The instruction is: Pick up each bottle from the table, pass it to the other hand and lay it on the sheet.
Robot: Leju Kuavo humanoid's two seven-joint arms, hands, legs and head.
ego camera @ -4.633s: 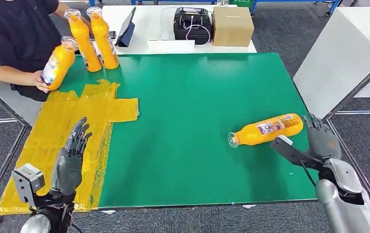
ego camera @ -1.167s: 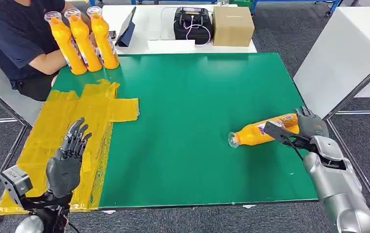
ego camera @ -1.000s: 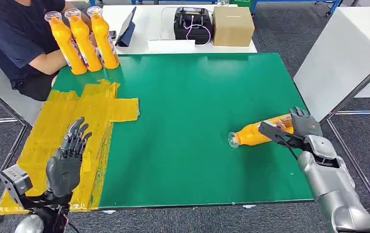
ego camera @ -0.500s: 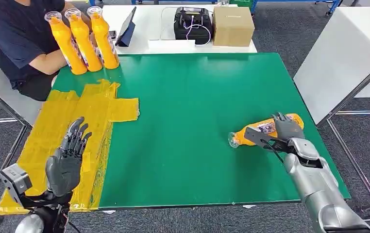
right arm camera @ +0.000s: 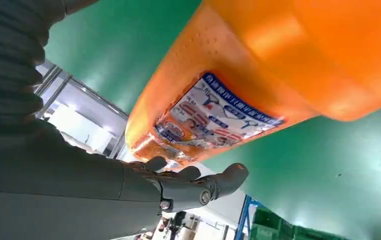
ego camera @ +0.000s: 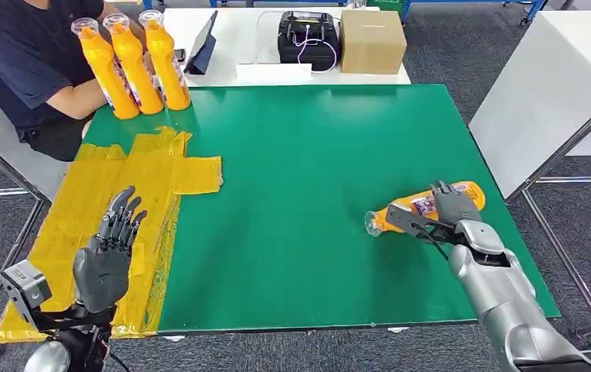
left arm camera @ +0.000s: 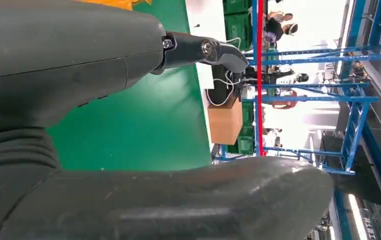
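My right hand (ego camera: 441, 215) is over the lying bottle (ego camera: 424, 205), which rests on its side on the green table (ego camera: 308, 155), near the table's right edge, with its cap pointing toward the table's middle. My fingers (ego camera: 447, 198) drape over the labelled body and my thumb reaches along the near side; in the right wrist view the bottle (right arm camera: 258, 85) sits in the open curl of my hand (right arm camera: 78, 165), with the fingertips just under the label. I cannot tell yet whether I am pressing it, so I judge this as closing rather than holding.

To do it well I should wrap the thick middle, not the neck, and squeeze evenly, since a round bottle may roll toward the table's edge.

My left hand (ego camera: 110, 248) hangs above the yellow sheet (ego camera: 98, 194) at the table's left side, fingers apart and empty, ready to receive.
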